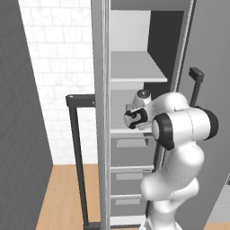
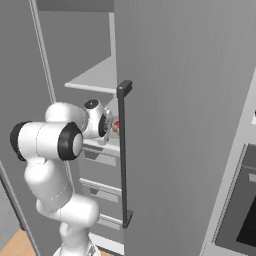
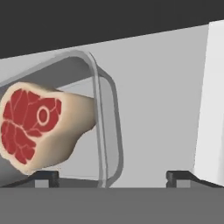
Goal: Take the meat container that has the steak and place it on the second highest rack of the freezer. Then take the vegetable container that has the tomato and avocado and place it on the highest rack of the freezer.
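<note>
Steak (image 3: 33, 127) is seen at the left of the hand view, lying in its clear meat container (image 3: 107, 131), red face turned toward the camera and pale tan edge running back. The container is judged to have been set on the second highest rack (image 3: 157, 109), the pale flat surface stretching beneath and beyond it, since that is where the task wants it.

Moving right, the container's rounded rim stands between the two dark fingertips (image 3: 46, 177), nearer the left one; the other tip sits well to the right with bare shelf between. The jaws are spread wide and nothing is gripped (no pad is seen pressing on the rim), which fits a release just made.

In the left base view the gripper (image 1: 134, 117) is reached into the open freezer (image 1: 134, 67) at the level of the lower shelf, just above the drawers (image 1: 128, 157), with the highest rack (image 1: 134, 67) bare above it.

In the right base view a speck of red shows just past the hand, beside the dark handle (image 2: 123, 155).
</note>
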